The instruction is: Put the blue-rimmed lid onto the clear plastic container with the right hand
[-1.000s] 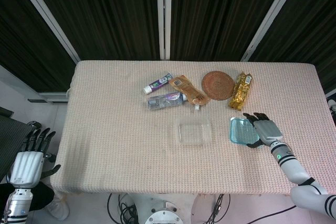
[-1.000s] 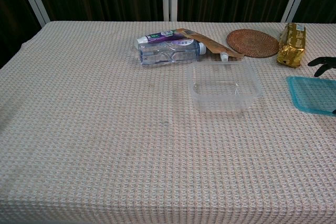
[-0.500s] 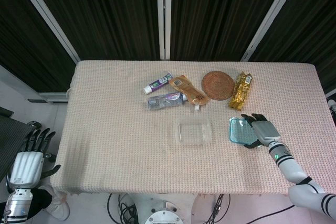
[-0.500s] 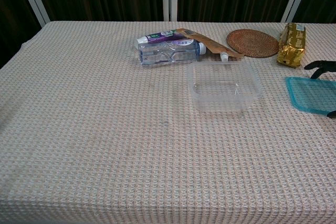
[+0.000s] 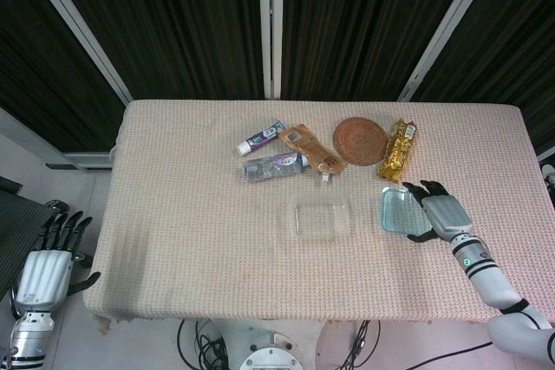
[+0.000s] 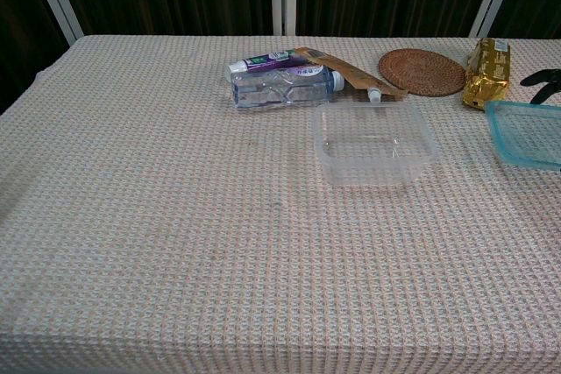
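My left robot hand (image 5: pixel 42 276) hangs off the table's left edge, beside the near-left corner, fingers spread and holding nothing; it has no part in this job.

Near the middle of the table (image 5: pixel 173 197), a little toward the near edge, sits the clear plastic container (image 6: pixel 375 142), open and uncovered, so the main step is not yet done. Behind it, toward the far edge, lie a water bottle (image 6: pixel 282 87), a purple tube (image 6: pixel 263 63) and a brown pouch (image 6: pixel 337 69), with a woven coaster (image 6: pixel 422 72) and a gold packet (image 6: pixel 486 74) further right.

Toward the right edge, my right robot hand (image 5: pixel 442 212) has its fingers wrapped around the right side of the blue-rimmed lid (image 5: pixel 401 211), and I judge it is gripping it. In the chest view the lid looks slightly raised, though I cannot tell for sure. It is well apart from the container. What's left: carry it leftward, line it up over the rim, set it down and let go.
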